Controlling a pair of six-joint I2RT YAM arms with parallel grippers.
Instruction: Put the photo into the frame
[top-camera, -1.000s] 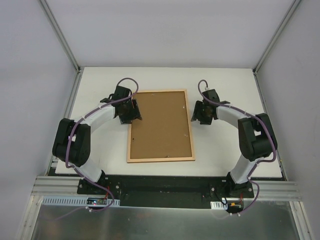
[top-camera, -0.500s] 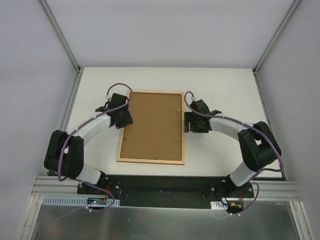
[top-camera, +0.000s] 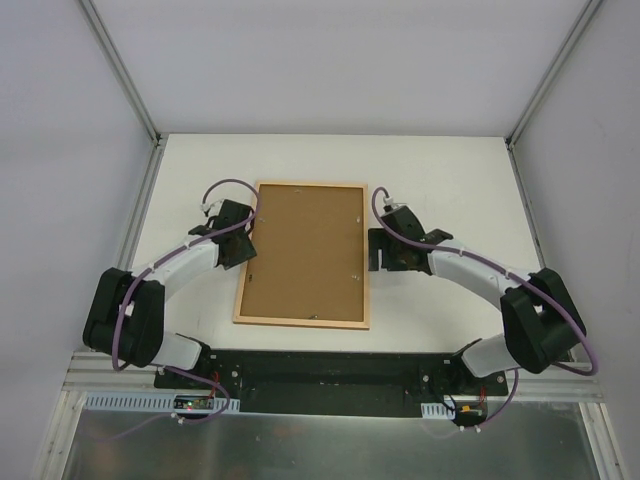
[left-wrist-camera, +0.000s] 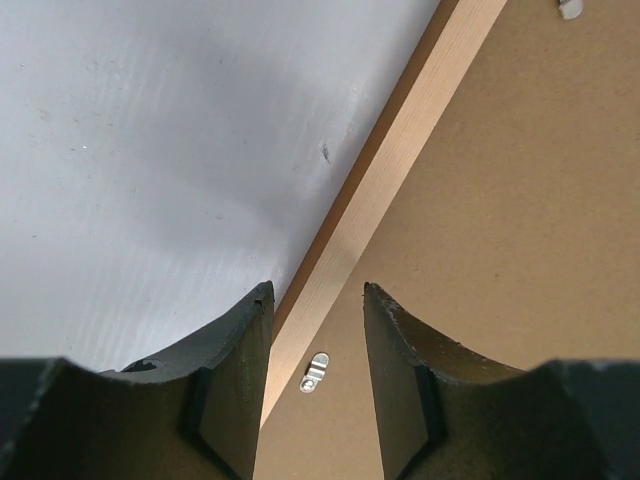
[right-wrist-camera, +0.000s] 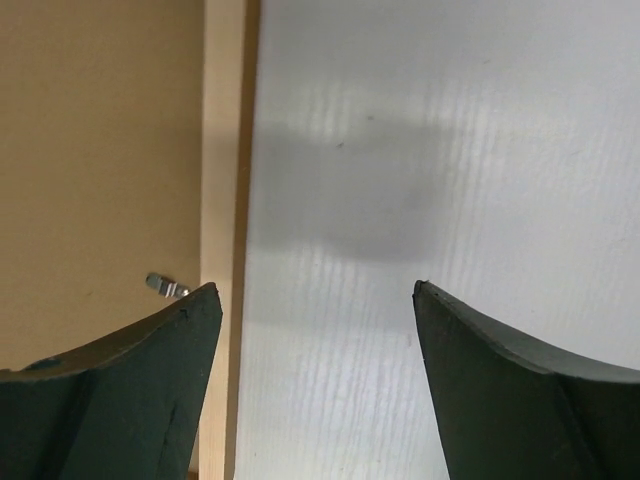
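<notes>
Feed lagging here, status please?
Left hand straddling wooden frame edge, nothing gripped. Right hand open beside it. Frame face-down, brown back up. Photo unseen.

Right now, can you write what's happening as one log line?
frame: back up, flat on table | left gripper: open, straddling frame's left edge | right gripper: open, beside right edge | photo: unseen

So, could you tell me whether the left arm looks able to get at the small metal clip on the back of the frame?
Probably yes: the left gripper hangs open over the frame's left border, the clip uncovered between its fingers.
</notes>
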